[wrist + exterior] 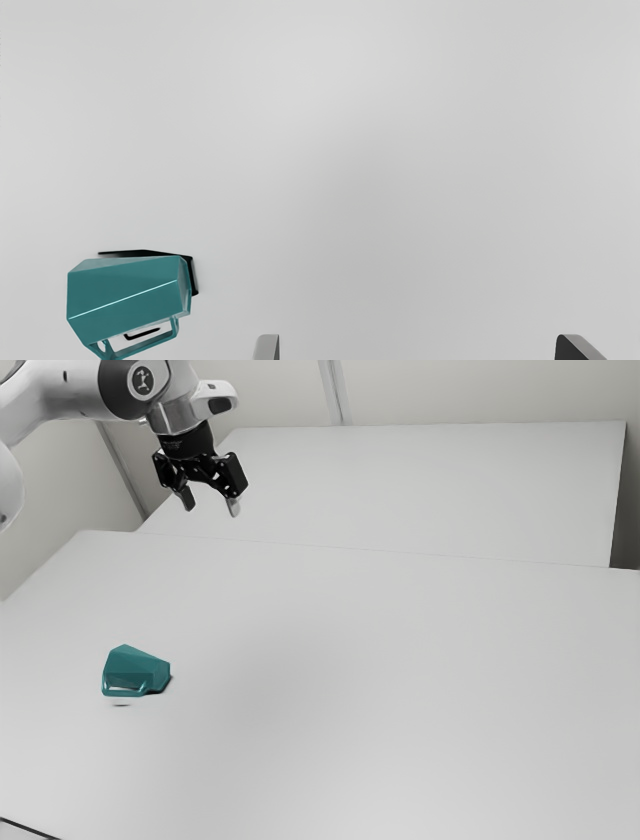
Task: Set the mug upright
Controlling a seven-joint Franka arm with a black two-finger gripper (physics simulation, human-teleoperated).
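In the exterior view, the teal mug (136, 671) lies on its side on the pale table (400, 690), well below the black gripper (211, 508), which hangs in the air with its two fingers spread wide and nothing between them. The mug's long axis runs roughly from the exterior view's left to its right, the broader end to the left and the narrower to the right; its handle (125, 684) sticks out toward the camera. Which end is the mouth cannot be told for sure. In the wrist view, the fingers (267, 348) stand far apart over bare table, and the mug lies outside the gap, beyond one of them, its length running roughly along the line between the fingers. The faceted body looks hard, smooth and perhaps a little slippery, probably light, possibly brittle if it is ceramic. The flat sides near the middle seem the best hold, pinched across the body once the hand has turned to suit, keeping off the thin handle.
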